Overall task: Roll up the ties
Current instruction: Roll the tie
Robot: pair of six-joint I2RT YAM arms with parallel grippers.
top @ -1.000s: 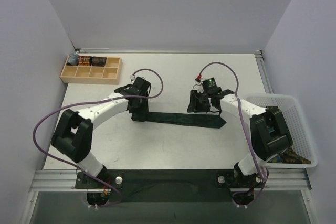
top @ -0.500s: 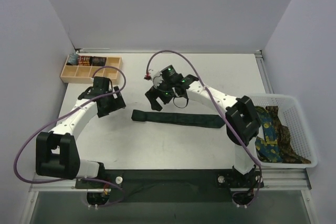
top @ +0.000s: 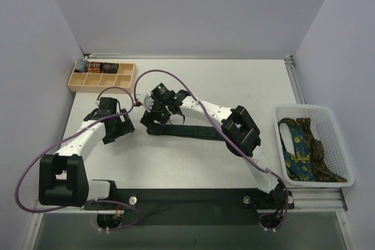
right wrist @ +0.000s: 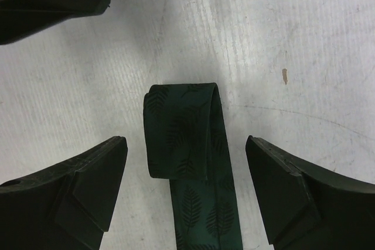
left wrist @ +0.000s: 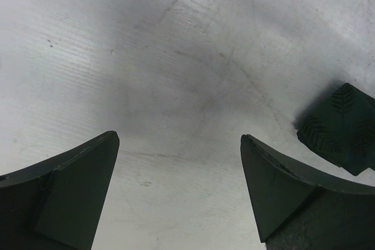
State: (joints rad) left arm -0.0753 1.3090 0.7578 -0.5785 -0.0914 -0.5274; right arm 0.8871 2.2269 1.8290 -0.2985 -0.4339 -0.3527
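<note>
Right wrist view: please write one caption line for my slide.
Open right hand poised above the folded end of a dark green leaf-patterned tie on the white table.

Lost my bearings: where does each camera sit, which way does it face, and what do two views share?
Top external: fixed above and behind the bases, looking down on the table; both arms whole, plus green tie, tray, basket.
Left wrist: on the left gripper, looking down at bare table between its open jaws.
Right wrist: on the right gripper, looking down at the tie's folded end between its open jaws.
Shared: both wrist views catch that folded end, at the left one's right edge.
</note>
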